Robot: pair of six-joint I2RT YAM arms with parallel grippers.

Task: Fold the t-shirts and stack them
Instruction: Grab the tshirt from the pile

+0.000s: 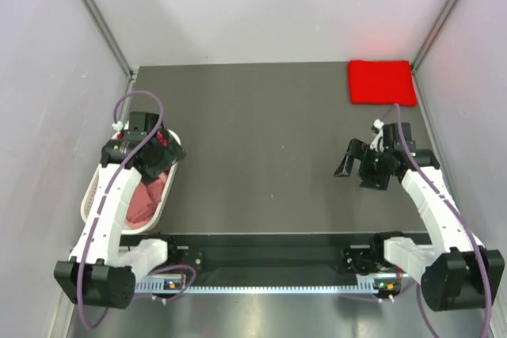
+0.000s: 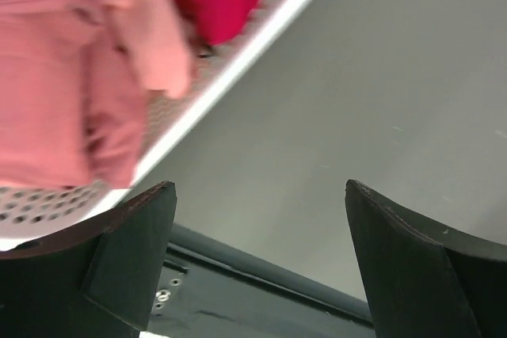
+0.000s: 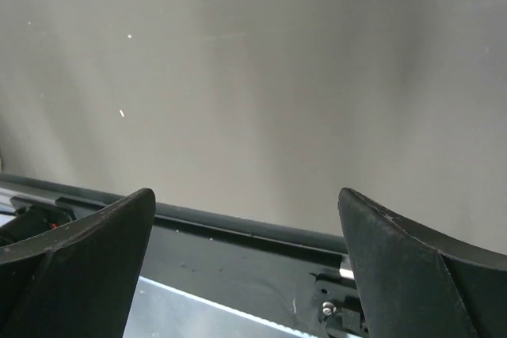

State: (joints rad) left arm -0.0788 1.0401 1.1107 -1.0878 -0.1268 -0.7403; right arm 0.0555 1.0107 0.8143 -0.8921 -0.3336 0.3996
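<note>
The surface (image 1: 261, 148) was a dark grey, matte sheet, closed in by pale panels (image 1: 238, 5) at the back and on both sides. A bright red t-shirt (image 1: 382, 82), folded into a neat rectangle, lay flat in its far right corner. A white slotted basket (image 1: 89, 194) stood at its left edge, nearer the front. The two were well apart.

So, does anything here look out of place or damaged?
Nothing stands out. One red t-shirt lies folded flat at the far right corner of the table; the other shirts sit crumpled inside the white basket, none visibly over its rim.
</note>
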